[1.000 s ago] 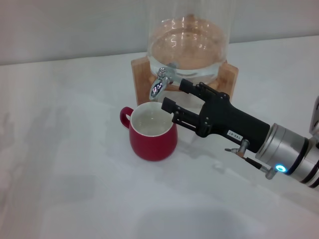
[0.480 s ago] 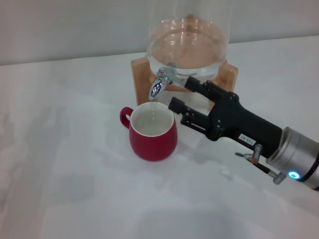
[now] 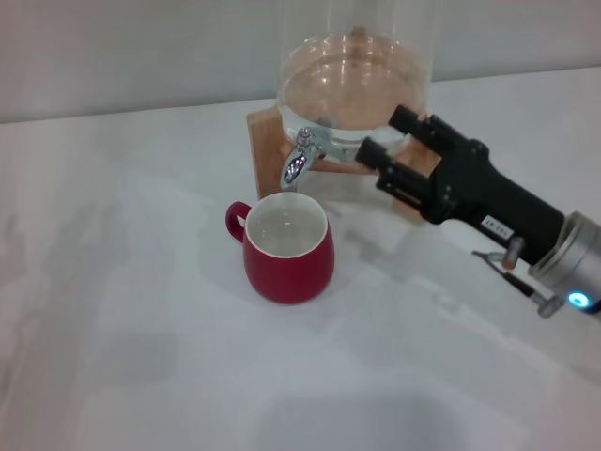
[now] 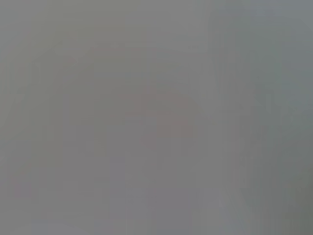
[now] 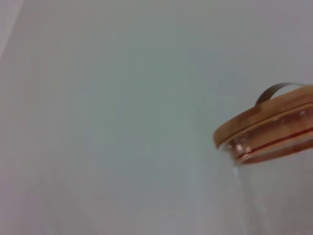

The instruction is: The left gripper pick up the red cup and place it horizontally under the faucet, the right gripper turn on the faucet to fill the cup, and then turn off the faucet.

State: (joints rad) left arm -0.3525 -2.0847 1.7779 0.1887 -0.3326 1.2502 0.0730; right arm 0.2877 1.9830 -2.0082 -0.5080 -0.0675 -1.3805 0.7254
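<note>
Red cup (image 3: 288,249) is standing upright on the white table (image 3: 113,329), mouth up, loop handle pointing to my left side, directly beneath the chrome faucet (image 3: 302,158). I am reading the placing step as done: the spout is hanging just above the rim, cup and spout apart. The inside is showing white; whether water is sitting in it I cannot tell, and I am seeing no stream falling.

Outward from there: the faucet is sticking out of the glass dispenser (image 3: 352,75) on its wooden stand (image 3: 266,141), water visible in the jar.

Right gripper (image 3: 387,143) is hovering beside the faucet on my right, in front of the stand, fingers spread wide with nothing between them, not touching the lever. The right wrist view is catching only the dispenser's wooden lid (image 5: 264,120) against a blank wall.

Left gripper is not showing in the head view; its wrist view is giving flat grey, so I am reporting nothing on it.

Judgement: the cup is placed; whether the filling and shut-off remain I cannot settle from here.
</note>
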